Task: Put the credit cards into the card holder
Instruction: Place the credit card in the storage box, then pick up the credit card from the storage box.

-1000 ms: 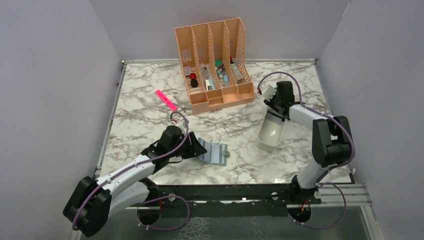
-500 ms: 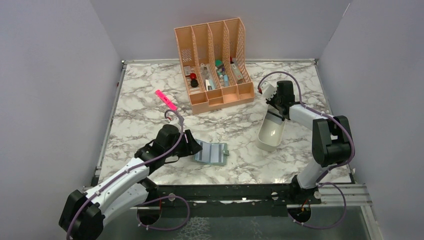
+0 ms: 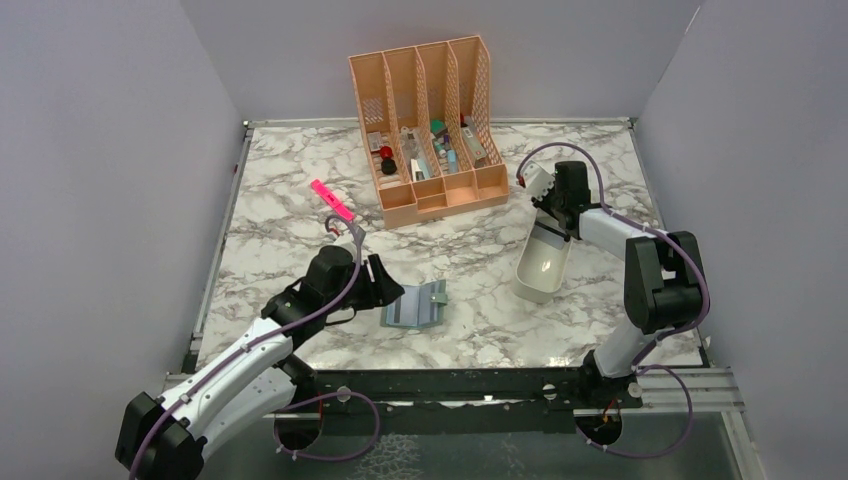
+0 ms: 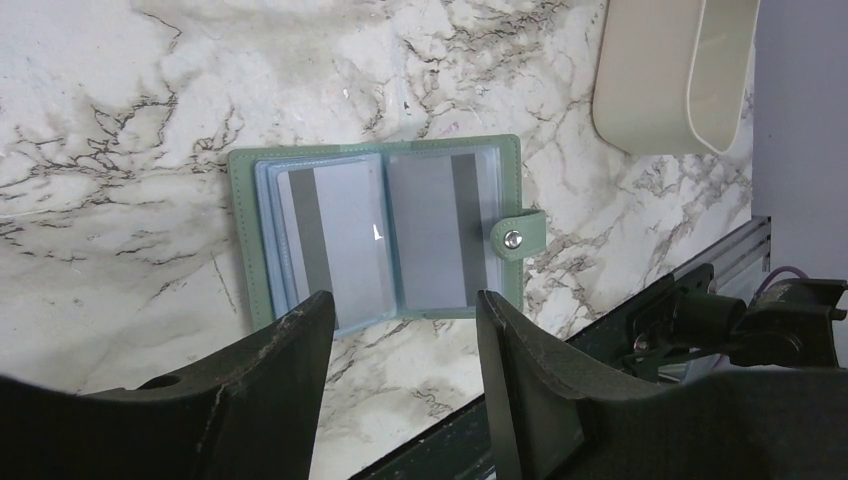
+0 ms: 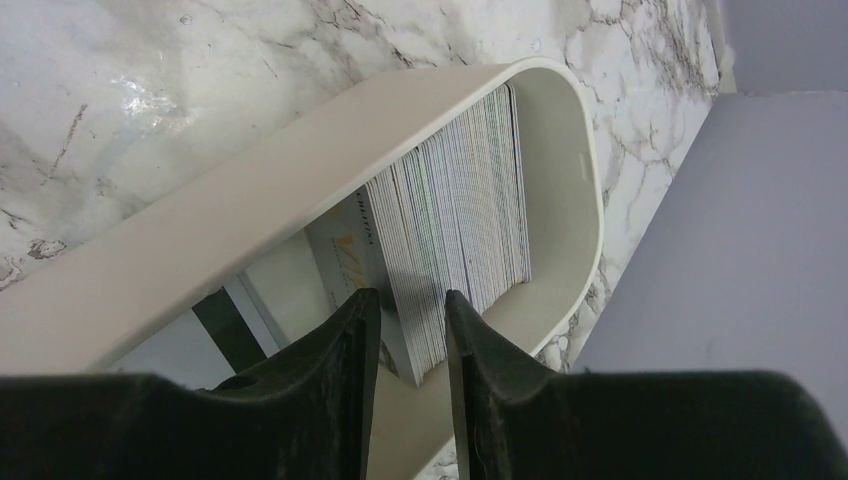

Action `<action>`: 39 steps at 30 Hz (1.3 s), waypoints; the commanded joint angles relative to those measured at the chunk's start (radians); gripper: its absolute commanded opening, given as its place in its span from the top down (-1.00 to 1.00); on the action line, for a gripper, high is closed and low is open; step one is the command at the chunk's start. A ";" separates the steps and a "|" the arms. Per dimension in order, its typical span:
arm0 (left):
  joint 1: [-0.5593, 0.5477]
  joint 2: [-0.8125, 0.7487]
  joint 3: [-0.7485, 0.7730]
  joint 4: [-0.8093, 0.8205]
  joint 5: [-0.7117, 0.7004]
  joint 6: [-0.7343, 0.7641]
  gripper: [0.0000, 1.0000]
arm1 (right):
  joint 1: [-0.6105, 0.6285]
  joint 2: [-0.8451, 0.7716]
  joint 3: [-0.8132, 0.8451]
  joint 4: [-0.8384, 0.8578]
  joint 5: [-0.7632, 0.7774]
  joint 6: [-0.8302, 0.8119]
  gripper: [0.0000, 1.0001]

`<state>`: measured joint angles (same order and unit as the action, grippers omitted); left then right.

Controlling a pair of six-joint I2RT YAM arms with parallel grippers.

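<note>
The card holder [image 3: 413, 305] lies open and flat on the marble, its snap tab to the right, and it also shows in the left wrist view [image 4: 375, 240] with blue-grey pockets. My left gripper [image 3: 385, 287] is open and empty just left of it and above its near edge [image 4: 405, 315]. The credit cards [image 5: 460, 240] stand as a thick stack on edge in the white tray [image 5: 300, 170]. My right gripper [image 5: 410, 310] hangs over the stack's near end at the tray's far end [image 3: 550, 215]. Its jaws stand a narrow gap apart with card edges showing between them.
The white oblong tray [image 3: 530, 280] lies right of centre. A peach slotted organizer [image 3: 430, 120] with small items stands at the back. A pink highlighter [image 3: 332, 200] lies left of it. Grey walls close in both sides, and a black rail runs along the near edge.
My left gripper has drawn back to the left, away from the card holder, which now lies flat and slightly turned. The right arm has barely moved.
</note>
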<state>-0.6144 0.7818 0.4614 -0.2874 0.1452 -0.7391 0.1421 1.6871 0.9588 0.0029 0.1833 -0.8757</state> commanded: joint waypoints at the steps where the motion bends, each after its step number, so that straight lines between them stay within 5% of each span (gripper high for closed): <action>1: 0.004 -0.014 0.023 -0.016 -0.021 0.019 -0.16 | -0.006 0.018 0.006 0.013 0.002 0.005 0.29; 29: 0.004 -0.038 0.014 -0.019 -0.019 0.012 -0.16 | -0.006 -0.064 0.043 -0.035 0.034 0.006 0.90; 39: 0.004 -0.032 0.020 -0.014 -0.011 0.010 -0.17 | -0.003 -0.136 0.118 -0.373 -0.121 0.157 0.98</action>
<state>-0.6144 0.7589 0.4633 -0.3019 0.1417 -0.7361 0.1421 1.6077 1.0222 -0.2089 0.1329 -0.8001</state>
